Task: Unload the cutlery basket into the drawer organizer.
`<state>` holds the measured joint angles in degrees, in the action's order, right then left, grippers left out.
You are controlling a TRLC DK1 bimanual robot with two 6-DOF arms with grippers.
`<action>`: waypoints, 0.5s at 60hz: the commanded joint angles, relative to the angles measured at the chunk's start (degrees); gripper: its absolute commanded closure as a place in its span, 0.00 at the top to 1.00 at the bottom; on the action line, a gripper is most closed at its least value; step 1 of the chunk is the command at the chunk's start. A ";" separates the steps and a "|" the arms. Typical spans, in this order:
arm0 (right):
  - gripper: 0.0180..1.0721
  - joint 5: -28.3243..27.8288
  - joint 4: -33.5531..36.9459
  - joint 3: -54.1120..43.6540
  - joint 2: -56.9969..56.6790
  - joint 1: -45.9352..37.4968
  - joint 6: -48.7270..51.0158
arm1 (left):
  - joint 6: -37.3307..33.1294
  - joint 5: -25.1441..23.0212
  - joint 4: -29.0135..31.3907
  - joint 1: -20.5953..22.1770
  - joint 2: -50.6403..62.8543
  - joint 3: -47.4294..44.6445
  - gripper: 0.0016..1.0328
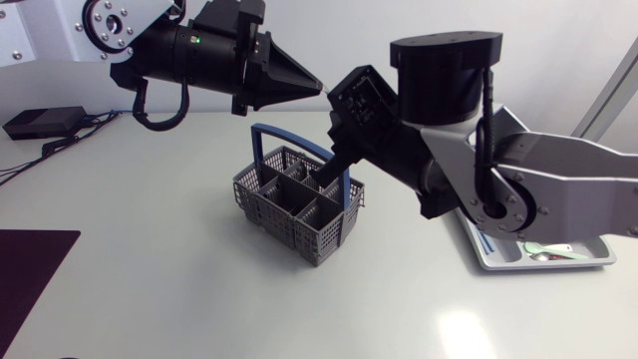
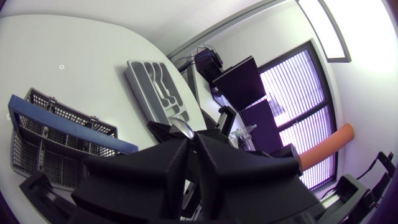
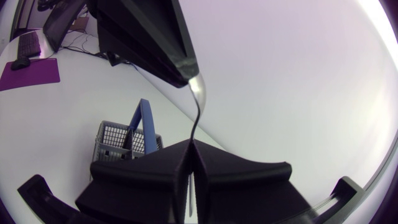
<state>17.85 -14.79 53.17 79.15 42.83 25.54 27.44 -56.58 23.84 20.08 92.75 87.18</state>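
Two grippers hold one spoon (image 3: 197, 90). The right gripper (image 3: 189, 149) is closed flat on the handle end, which rises from between its fingertips. The left gripper (image 2: 189, 138) comes in from 10 o'clock in the head view, its fingers pinched on the bowl; the bowl's tip shows just past them. The spoon spans the gap between the two tips, in the air and touching nothing else.

The cutlery basket (image 1: 274, 227) stands on the table (image 1: 150, 199) near the middle, below the grippers, with its blue handle (image 2: 74, 129) upright. No cutlery shows in the compartments that can be seen; the right arm hides one corner. The drawer organizer (image 2: 134, 73) lies at 4 o'clock from the basket, well apart and partly under the right arm's links; it already holds some cutlery.

Judgement: this is a hand-over, and the spoon has not yet reached the organizer.

Hazards from here:
- If both grippers let go together, the spoon falls into the basket or onto the table.
- If neither lets go while the arms part, the thin handle bends, or the spoon twists out of one grip.
- The bowl is smooth and curved; a hold on it alone may slip or let the spoon swing.
- The raised handle sits under the hand-over point; a low carry toward 4 o'clock may catch it and drag the basket.
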 commanded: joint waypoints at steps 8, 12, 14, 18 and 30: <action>0.05 -0.62 1.51 0.18 0.74 -0.82 -0.23 | 1.91 -0.99 -1.42 0.58 0.94 3.88 0.57; 0.05 -1.06 2.57 0.01 0.30 -0.82 -0.23 | 2.09 -0.90 -3.27 0.58 0.94 5.11 0.63; 0.05 -1.23 3.01 -0.08 -0.05 -0.82 -0.23 | 2.18 -0.90 -3.97 0.40 0.85 5.37 0.64; 0.05 -2.29 4.68 -0.43 -1.46 -0.90 -0.23 | 2.44 -0.82 -4.94 -0.30 0.85 6.08 0.67; 0.05 -10.11 12.06 -2.89 -7.61 -5.56 0.21 | -0.37 2.61 -5.99 -4.34 0.50 6.08 0.67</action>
<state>9.52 -4.64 52.64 73.65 38.96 25.39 28.21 -54.72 18.92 17.67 93.08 90.74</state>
